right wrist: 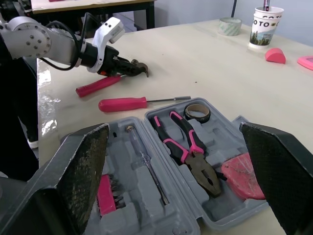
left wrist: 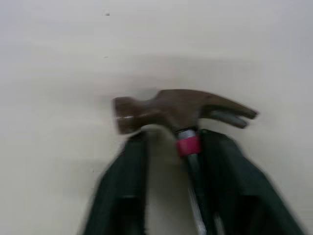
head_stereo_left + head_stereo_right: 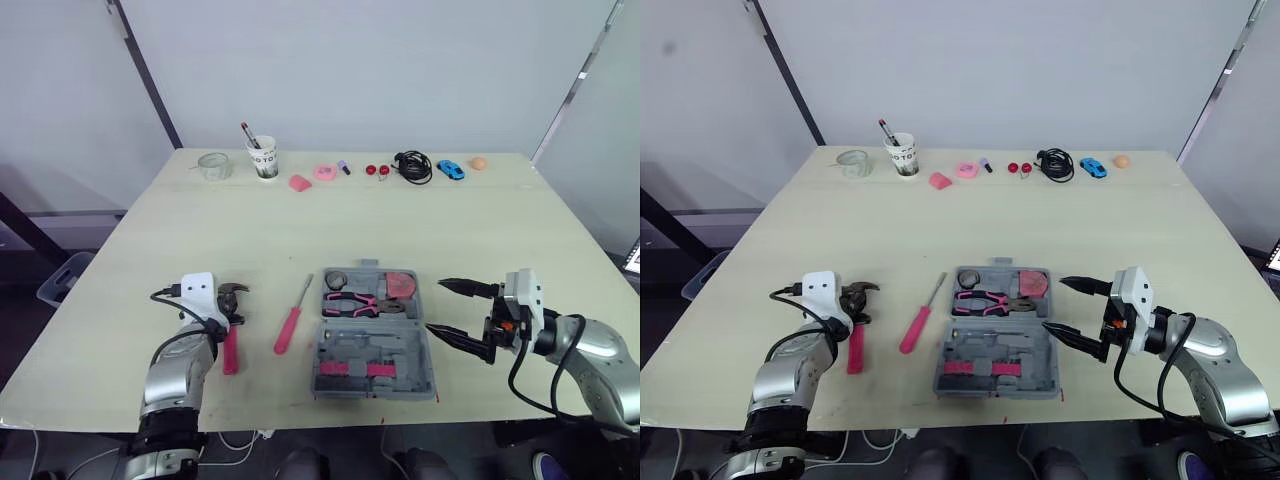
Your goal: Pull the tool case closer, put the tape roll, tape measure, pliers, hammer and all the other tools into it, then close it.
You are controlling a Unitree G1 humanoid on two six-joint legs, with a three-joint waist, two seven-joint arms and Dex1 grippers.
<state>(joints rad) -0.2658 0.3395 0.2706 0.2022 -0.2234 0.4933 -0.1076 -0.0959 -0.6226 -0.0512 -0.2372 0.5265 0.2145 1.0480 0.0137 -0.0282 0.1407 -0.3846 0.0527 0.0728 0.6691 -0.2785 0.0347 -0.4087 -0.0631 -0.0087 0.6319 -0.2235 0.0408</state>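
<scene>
The grey tool case [image 3: 400,350] lies open at the front middle of the table. In it are pink-handled pliers [image 3: 362,302], a tape roll [image 3: 335,279] and a red tape measure [image 3: 402,287]. A pink-handled screwdriver [image 3: 290,325] lies on the table just left of the case. Further left lies the hammer [image 3: 231,350], its head [image 2: 181,110] pointing away from me. My left gripper [image 3: 232,305] is open and straddles the hammer's neck, with a gap on one side. Just right of the case, my right gripper [image 3: 436,306] is open and holds nothing.
Along the far edge stand a clear tape roll [image 3: 213,165], a paper cup with pens [image 3: 263,157], small pink items [image 3: 300,183], a black cable [image 3: 413,166], a blue toy car [image 3: 451,169] and an orange ball [image 3: 479,162]. Bare tabletop lies between that row and the case.
</scene>
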